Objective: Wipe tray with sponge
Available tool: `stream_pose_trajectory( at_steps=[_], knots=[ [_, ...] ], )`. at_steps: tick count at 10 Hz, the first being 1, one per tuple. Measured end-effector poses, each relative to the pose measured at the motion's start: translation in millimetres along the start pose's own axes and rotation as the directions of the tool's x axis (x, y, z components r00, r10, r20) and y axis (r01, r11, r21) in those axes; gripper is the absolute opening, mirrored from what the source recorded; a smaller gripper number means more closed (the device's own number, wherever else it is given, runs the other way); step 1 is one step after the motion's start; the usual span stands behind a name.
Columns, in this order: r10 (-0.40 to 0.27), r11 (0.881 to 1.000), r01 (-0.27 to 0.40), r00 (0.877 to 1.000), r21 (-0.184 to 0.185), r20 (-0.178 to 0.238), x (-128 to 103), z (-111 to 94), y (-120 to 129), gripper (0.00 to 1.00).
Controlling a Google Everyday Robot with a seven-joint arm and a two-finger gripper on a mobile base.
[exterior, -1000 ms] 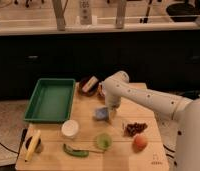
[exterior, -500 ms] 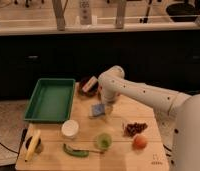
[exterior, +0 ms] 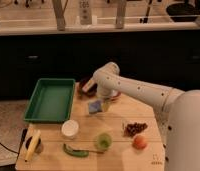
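Note:
The green tray [exterior: 50, 100] lies at the back left of the wooden table [exterior: 118, 160], and nothing is in it. The small blue sponge [exterior: 95, 106] hangs tilted just above the table, a little to the right of the tray's near right corner. My gripper [exterior: 104, 103] points down at the sponge's right edge and is shut on it. The white arm [exterior: 138, 92] reaches in from the right.
A reddish-brown bowl [exterior: 87, 88] sits behind the arm. A white cup [exterior: 69, 128], a green cup [exterior: 103, 140], a banana [exterior: 32, 145], a green pepper [exterior: 75, 150], dark red fruit [exterior: 135, 128] and an orange fruit [exterior: 139, 142] line the front. A dark counter runs behind.
The gripper has lifted the sponge off the table and carried it slightly left toward the tray. The arm's elbow has swung left with it.

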Motion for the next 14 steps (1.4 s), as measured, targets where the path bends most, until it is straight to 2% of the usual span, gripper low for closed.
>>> stream_pose_trajectory(
  at_steps=[6,14],
  knots=[
    [-0.041,0.999,0.041,0.999,0.013,-0.006,-25.6,-12.1,-24.3,0.02],
    [-0.081,0.996,0.081,0.996,0.029,-0.022,-42.5,-20.9,-48.5,0.02]
  ],
)
